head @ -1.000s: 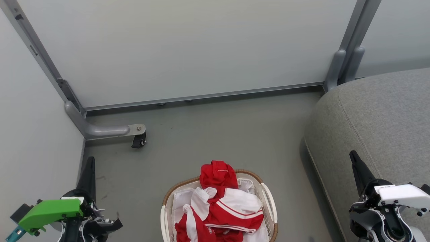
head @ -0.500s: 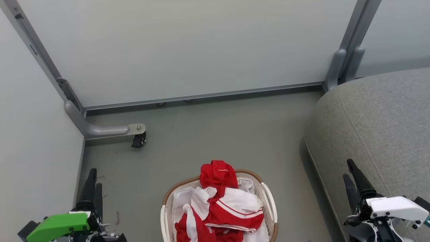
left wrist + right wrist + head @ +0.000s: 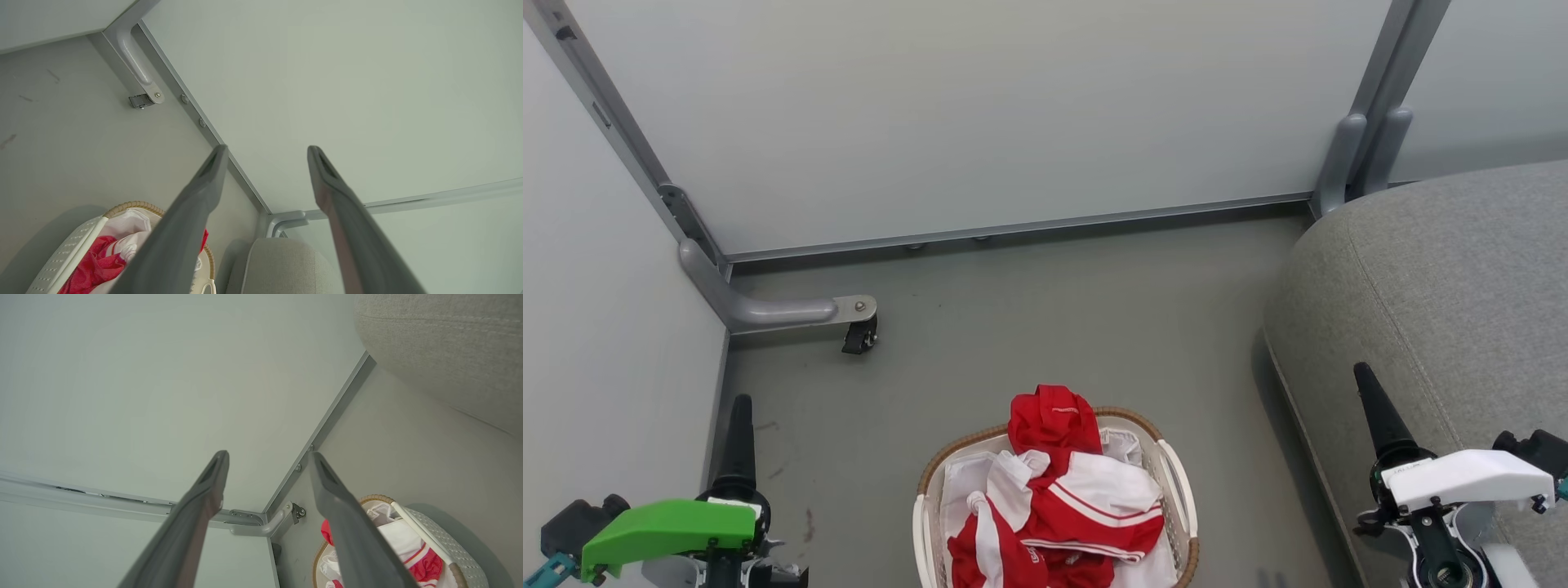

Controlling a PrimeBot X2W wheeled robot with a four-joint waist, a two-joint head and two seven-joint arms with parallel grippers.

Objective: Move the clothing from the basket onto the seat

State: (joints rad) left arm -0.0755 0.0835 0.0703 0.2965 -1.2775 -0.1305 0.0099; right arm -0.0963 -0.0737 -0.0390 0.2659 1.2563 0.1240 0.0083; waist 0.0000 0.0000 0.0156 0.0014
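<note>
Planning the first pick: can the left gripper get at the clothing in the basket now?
Probably yes. The left gripper is open and empty, the clothing is heaped above the basket rim with nothing over it, and only floor lies between them.

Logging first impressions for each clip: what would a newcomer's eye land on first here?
The red and white clothing heaped in the basket, bottom centre of the head view, jumps out against the grey floor. Next is the big grey seat at the right edge. The left claw and right claw both stand open, one on each side of the basket, touching nothing.
</note>
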